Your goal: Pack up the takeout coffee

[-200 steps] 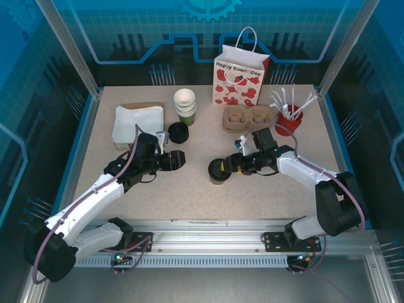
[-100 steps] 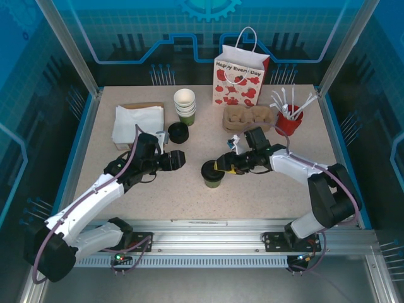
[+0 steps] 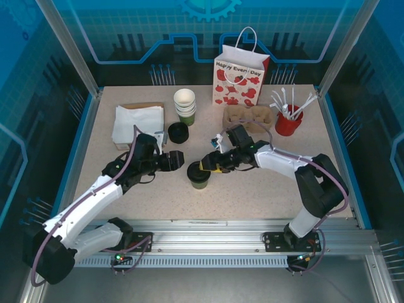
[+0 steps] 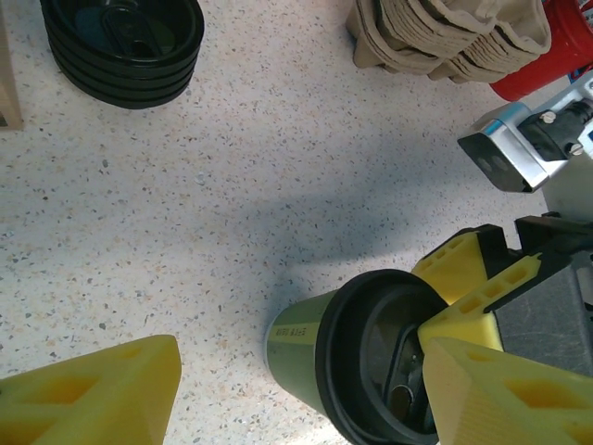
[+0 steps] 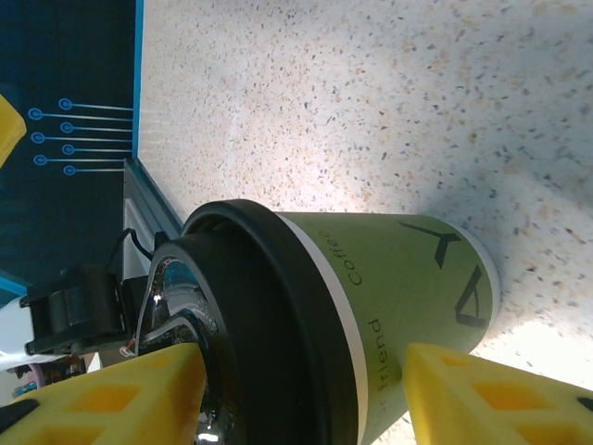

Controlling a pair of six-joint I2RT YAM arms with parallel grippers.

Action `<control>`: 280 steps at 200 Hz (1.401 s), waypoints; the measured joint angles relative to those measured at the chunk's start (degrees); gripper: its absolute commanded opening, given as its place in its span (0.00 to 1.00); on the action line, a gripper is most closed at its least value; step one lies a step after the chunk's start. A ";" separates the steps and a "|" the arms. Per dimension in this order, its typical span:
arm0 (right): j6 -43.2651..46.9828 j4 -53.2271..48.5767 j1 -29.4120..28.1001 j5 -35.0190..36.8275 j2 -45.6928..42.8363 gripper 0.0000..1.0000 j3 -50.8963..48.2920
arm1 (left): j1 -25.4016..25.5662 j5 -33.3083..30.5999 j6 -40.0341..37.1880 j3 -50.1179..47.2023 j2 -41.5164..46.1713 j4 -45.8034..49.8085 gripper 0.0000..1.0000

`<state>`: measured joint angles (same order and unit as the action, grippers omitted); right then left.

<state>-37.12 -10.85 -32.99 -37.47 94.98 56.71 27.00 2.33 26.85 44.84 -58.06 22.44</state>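
right gripper [image 3: 211,165] clamps the coffee cup [image 3: 199,178] near its lid [image 4: 334,362], left gripper [image 3: 178,160] gapes empty beside it — carry it upright, squeezing lightly, toward the left gripper.

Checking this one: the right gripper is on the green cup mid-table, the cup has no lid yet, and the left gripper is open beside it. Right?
Not quite: the takeout coffee already wears its black lid, as the right wrist view shows. The rest stands: the right gripper grips it mid-table and the left gripper is open beside it.
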 measured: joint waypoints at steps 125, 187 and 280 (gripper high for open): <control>-1.42 1.31 -4.46 1.31 6.27 0.59 7.74 | 0.00 -3.91 -0.02 -0.02 2.10 2.21 0.72; 0.33 -1.66 -3.04 2.14 4.79 0.68 7.80 | 0.00 -4.07 -0.02 0.00 2.38 2.64 0.72; 17.18 -18.93 6.12 22.67 -8.24 0.88 17.49 | 1.90 1.46 0.20 6.62 -2.56 -1.75 0.73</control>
<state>-19.94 -29.78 -26.87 -14.81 86.74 74.19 28.91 3.79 27.05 51.46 -60.62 20.69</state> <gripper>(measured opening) 0.886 0.727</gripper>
